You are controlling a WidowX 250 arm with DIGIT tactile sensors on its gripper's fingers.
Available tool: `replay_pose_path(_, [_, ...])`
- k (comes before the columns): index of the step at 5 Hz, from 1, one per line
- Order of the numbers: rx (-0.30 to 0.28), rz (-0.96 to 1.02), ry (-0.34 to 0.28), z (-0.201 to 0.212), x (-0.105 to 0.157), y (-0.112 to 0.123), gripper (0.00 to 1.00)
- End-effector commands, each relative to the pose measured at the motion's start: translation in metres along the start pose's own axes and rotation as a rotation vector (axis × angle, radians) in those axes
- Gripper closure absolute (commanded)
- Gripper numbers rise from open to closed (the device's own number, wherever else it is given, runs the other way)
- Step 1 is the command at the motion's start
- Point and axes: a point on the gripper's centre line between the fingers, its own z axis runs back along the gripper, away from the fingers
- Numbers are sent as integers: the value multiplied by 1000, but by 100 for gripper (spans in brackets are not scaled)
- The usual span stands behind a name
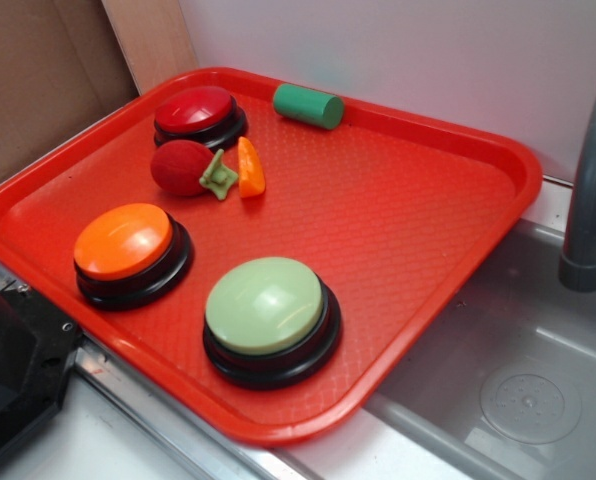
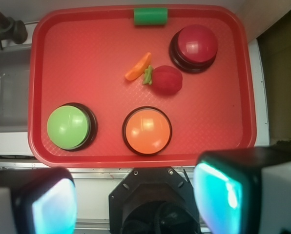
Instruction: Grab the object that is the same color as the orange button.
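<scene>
A small orange wedge [image 1: 250, 167] lies on the red tray [image 1: 418, 200], touching the green stem of a fuzzy red ball [image 1: 182, 167]. It also shows in the wrist view [image 2: 138, 67]. The orange dome button [image 1: 125, 243] sits on a black base at the tray's front left; in the wrist view it [image 2: 147, 130] is near the tray's near rim. My gripper [image 2: 135, 197] is open and empty, its two pads wide apart, held high above the robot's base, back from the tray's near edge. The gripper is out of the exterior view.
A red dome button [image 1: 198, 113] and a green cylinder [image 1: 308, 105] sit at the tray's far side. A pale green dome button [image 1: 268, 310] is at the front. A grey sink [image 1: 518, 370] with a faucet [image 1: 593, 190] lies to the right. The robot's black base [image 1: 13, 370] is at the front left.
</scene>
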Motion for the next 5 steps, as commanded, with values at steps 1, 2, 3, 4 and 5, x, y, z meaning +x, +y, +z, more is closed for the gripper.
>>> replay_pose_path(1, [0,0,0,0,0,0,0])
replay_pose_path(2, [-12,184,-16,-21,16,1,0])
replay_pose_path(3, [-29,426,-30,-55,37,4,0])
replay_pose_path(4, [-13,570,-42,-94,58,3,0])
replay_pose_path(5, [17,695,-55,-135,79,-5,0])
